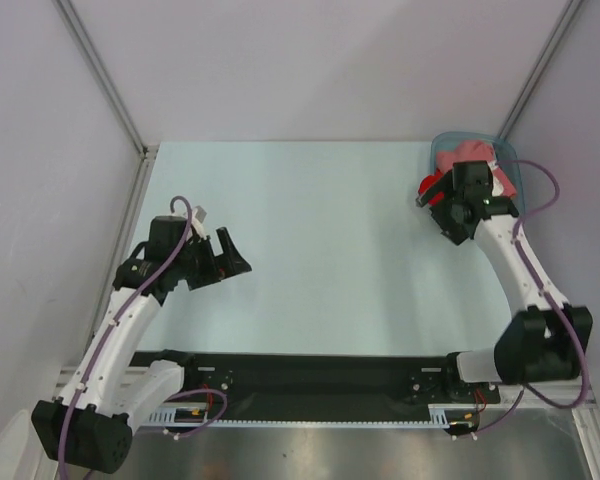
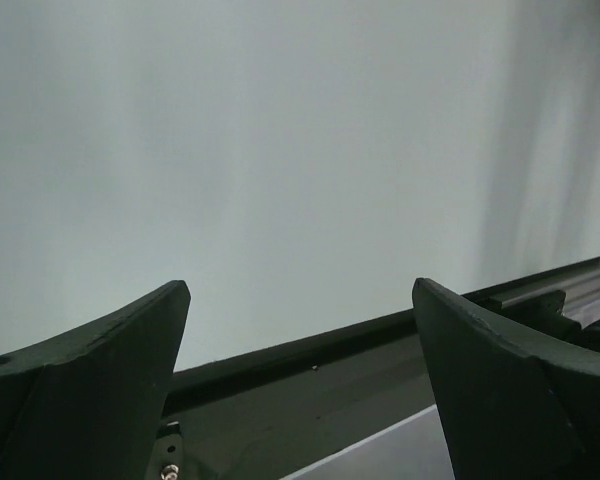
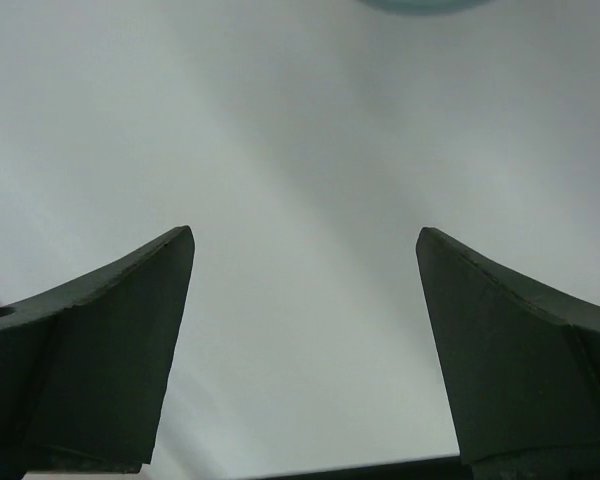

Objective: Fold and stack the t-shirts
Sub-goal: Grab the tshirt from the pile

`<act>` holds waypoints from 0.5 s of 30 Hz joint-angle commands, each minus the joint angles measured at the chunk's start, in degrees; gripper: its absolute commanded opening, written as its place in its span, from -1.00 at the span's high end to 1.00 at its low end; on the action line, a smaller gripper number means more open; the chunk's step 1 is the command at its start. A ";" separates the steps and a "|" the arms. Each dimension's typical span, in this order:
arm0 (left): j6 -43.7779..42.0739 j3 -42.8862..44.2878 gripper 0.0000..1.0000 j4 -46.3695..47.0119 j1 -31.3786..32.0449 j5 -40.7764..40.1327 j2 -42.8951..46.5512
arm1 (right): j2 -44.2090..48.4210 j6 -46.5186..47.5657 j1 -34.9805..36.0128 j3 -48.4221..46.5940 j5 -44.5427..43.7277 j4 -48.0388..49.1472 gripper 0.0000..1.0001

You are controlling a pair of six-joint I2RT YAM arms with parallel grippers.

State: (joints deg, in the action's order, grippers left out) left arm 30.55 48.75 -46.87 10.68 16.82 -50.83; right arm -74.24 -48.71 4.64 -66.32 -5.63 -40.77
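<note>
While grey walls (image 1: 280,60) ring my pale surface (image 1: 330,230), t-shirts (image 1: 470,150) sit in the far-right bin (image 1: 517,178); left tool (image 2: 300,285), right tool (image 3: 305,235) released.

White links (image 1: 515,262), black joints (image 1: 528,345) and purple cables (image 1: 559,190) are shown; the left claw (image 2: 301,284) and right claw (image 3: 305,230) are dark, wedge-fingered.
</note>
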 commanded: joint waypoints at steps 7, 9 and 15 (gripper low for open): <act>-14.89 10.30 -0.78 7.94 -0.39 7.02 -8.74 | -21.46 5.64 -7.19 -17.25 -19.06 11.42 -0.67; -16.91 12.59 -0.69 6.71 -0.39 5.69 -9.99 | -25.75 5.91 -7.89 -20.23 -21.43 12.03 -0.55; -20.17 14.79 -0.67 4.77 0.75 1.38 -11.84 | -31.23 3.36 -9.74 -22.53 -21.35 14.84 -0.39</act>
State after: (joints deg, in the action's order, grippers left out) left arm 14.85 60.18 -41.56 10.87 20.71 -62.39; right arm -104.40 -44.51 -4.86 -86.17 -23.14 -29.71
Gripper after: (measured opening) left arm 0.839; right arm 0.707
